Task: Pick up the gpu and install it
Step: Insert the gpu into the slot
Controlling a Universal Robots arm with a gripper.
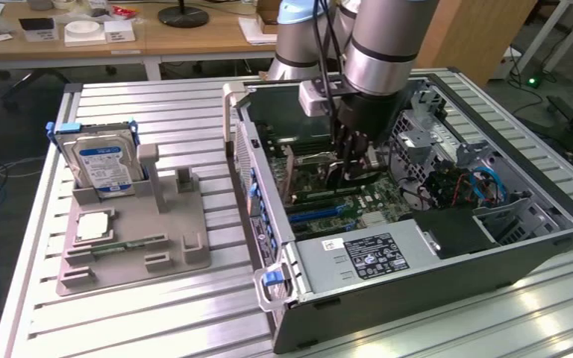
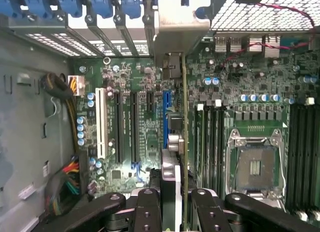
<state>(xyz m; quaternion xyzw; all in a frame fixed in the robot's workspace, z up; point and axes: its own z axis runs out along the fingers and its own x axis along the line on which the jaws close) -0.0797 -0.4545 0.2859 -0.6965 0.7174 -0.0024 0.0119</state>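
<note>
Gripper (image 2: 172,204) fingers (image 2: 148,212) part-closed, clamping gpu (image 2: 176,142) edge-on between them — card upright inside PC case (image 1: 525,246), over motherboard (image 2: 135,122), blue PCIe slot (image 2: 165,117) just beside card.

We see the gpu (image 2: 182,142) edge-on inside the open case (image 1: 525,246): a thin card with a green board edge and a grey metal bracket at one end. It stands upright on its long edge over the case's motherboard (image 2: 135,117), just beside the blue slot (image 2: 165,119) and parallel to it.
</note>
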